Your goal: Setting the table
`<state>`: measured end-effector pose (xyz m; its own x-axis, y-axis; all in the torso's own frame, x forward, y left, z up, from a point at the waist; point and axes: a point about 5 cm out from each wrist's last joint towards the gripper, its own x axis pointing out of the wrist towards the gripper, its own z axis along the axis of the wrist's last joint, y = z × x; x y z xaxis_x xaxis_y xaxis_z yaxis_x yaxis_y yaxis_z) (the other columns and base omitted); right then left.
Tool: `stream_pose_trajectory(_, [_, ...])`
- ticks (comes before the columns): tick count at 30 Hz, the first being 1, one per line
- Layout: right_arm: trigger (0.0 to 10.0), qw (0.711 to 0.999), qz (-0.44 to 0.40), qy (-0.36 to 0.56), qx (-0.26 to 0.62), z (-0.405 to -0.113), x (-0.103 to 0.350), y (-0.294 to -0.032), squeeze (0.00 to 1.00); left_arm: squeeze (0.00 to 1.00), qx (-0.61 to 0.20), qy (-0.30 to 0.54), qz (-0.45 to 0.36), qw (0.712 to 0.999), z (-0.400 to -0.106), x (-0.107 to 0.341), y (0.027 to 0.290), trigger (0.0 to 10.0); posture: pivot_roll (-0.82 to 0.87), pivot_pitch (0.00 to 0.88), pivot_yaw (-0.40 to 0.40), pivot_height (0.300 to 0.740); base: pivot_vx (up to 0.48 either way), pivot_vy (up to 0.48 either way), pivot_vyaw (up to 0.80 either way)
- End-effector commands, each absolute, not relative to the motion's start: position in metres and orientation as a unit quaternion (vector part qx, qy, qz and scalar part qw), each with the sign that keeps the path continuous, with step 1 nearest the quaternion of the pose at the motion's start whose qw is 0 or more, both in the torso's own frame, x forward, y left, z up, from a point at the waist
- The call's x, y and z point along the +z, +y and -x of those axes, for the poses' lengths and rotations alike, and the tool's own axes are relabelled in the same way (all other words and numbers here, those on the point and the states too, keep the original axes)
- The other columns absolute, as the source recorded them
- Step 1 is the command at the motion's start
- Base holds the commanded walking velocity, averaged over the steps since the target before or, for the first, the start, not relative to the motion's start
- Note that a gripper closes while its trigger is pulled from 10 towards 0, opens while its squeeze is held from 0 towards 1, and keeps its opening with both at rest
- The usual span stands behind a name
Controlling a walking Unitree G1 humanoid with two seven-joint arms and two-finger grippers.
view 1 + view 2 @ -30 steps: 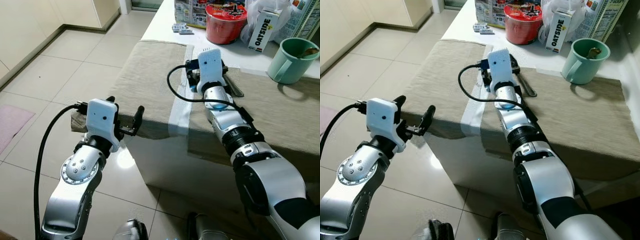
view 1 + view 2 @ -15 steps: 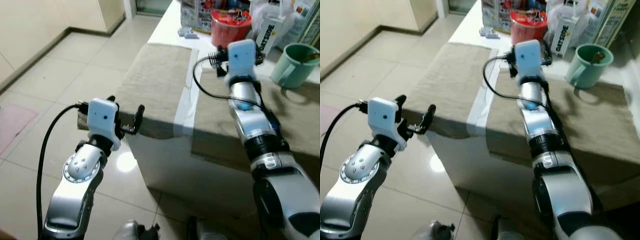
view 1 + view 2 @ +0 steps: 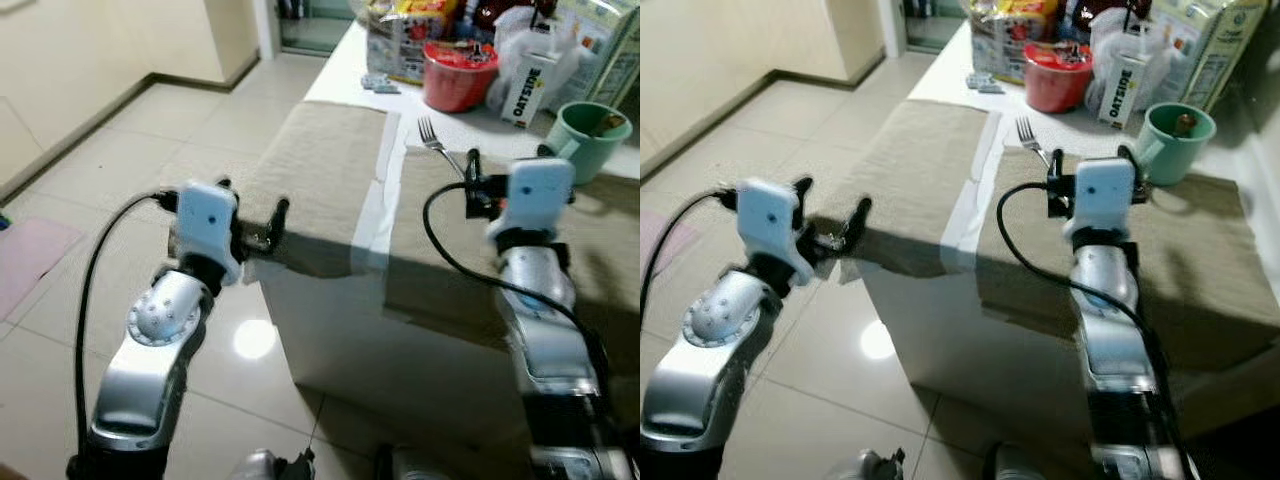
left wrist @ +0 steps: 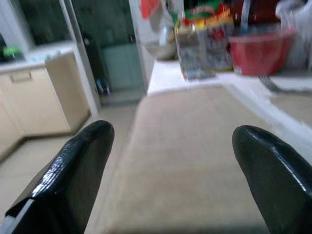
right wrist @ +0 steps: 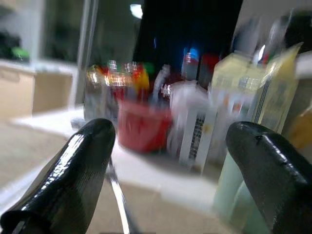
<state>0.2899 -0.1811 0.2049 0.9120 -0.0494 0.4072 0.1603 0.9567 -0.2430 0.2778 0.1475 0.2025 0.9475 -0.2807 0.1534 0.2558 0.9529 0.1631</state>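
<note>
One fork (image 3: 436,143) and two beige placemats (image 3: 325,170) lie on your worktop (image 3: 345,75).
Your left gripper (image 3: 253,215) and right gripper (image 3: 1092,168) both have jaws apart, holding nothing; one green mug (image 3: 1171,140) stands beyond.

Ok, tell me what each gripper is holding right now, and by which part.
Nothing is held. The left gripper is open at the placemat's near corner, and the right gripper is open with the fork lying free on the table ahead of it.
</note>
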Motion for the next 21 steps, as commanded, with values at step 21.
stream_pose_trajectory(21, [10.0,0.94,0.326,-0.094,-0.031,-0.168,0.149,-0.224,0.0,0.0,-0.178,-0.107,-0.093,0.974,-0.301,0.211,0.141,10.0,-0.24,0.019,0.074,0.74,0.0,0.0,0.0])
